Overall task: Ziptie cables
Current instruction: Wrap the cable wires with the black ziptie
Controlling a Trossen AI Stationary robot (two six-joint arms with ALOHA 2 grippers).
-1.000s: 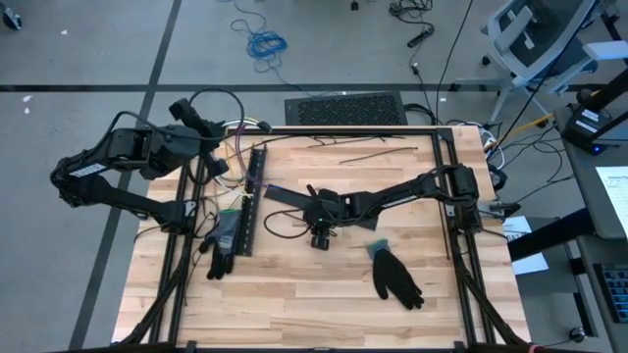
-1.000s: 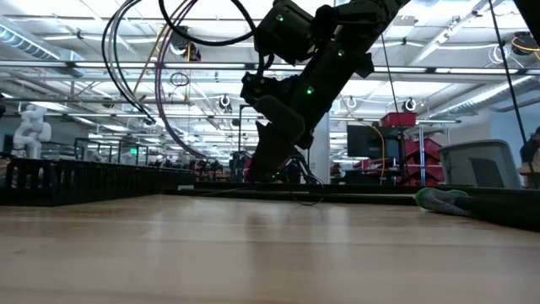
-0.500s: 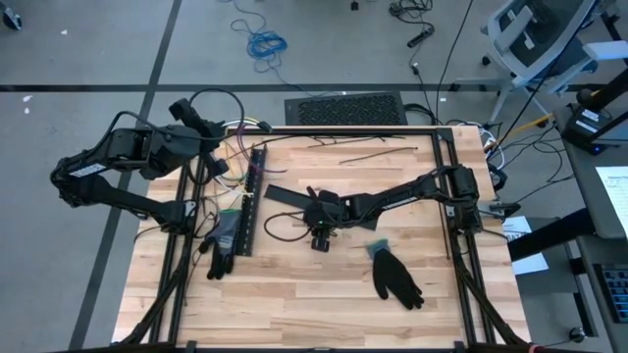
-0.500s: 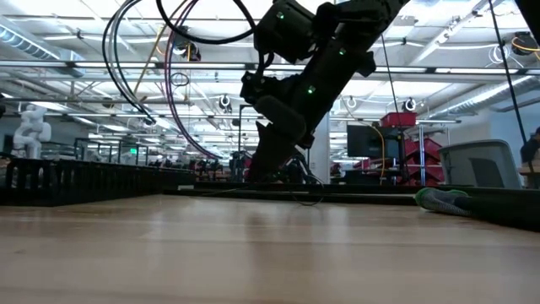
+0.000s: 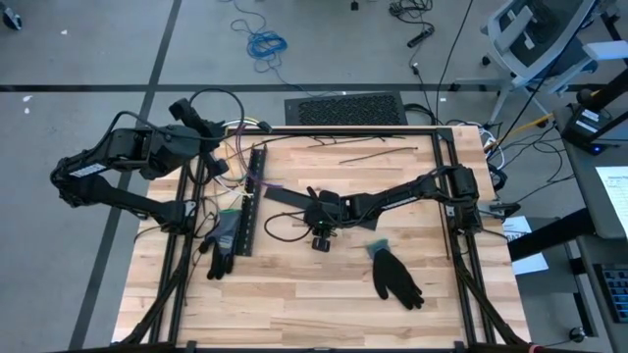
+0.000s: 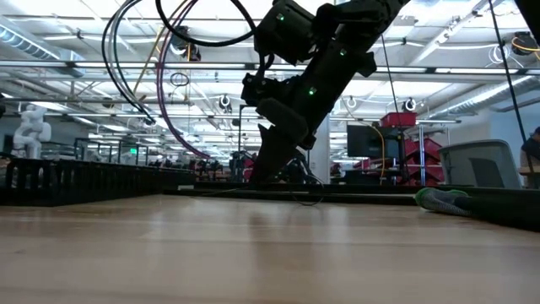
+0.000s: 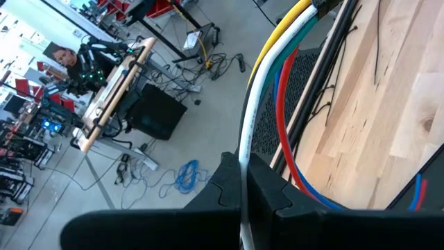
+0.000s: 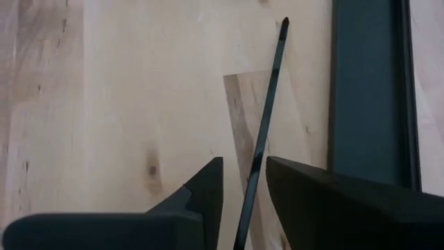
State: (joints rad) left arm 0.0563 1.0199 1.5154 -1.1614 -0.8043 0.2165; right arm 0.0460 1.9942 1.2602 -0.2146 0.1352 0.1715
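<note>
The cables [image 5: 238,145] are a loose bundle of white, yellow, green, red and blue wires at the table's far left corner, arching in loops [image 6: 160,76] above the black slotted strip [image 5: 249,201]. My left gripper [image 5: 220,147] is there, shut on the bundle [image 7: 267,104]. My right gripper [image 5: 320,224] is low over the middle of the table, pointing down and open. A thin black zip tie [image 8: 267,111] runs out between its two fingers [image 8: 208,187], which stand on either side of it; I cannot tell whether they touch it. My left gripper pinches the white cable [image 7: 244,163] of the bundle between its two fingers [image 7: 267,198]. The yellow, green, red and blue wires run close beside it, past the fingers. The bundle is lifted off the table and curves away toward the table's frame.
Two dark gloves lie on the wood, one by the strip's near end [image 5: 224,243] and one right of centre [image 5: 397,277]. A flat black piece [image 5: 285,196] lies by the right gripper. Loose black strands [image 5: 378,157] lie near the far edge.
</note>
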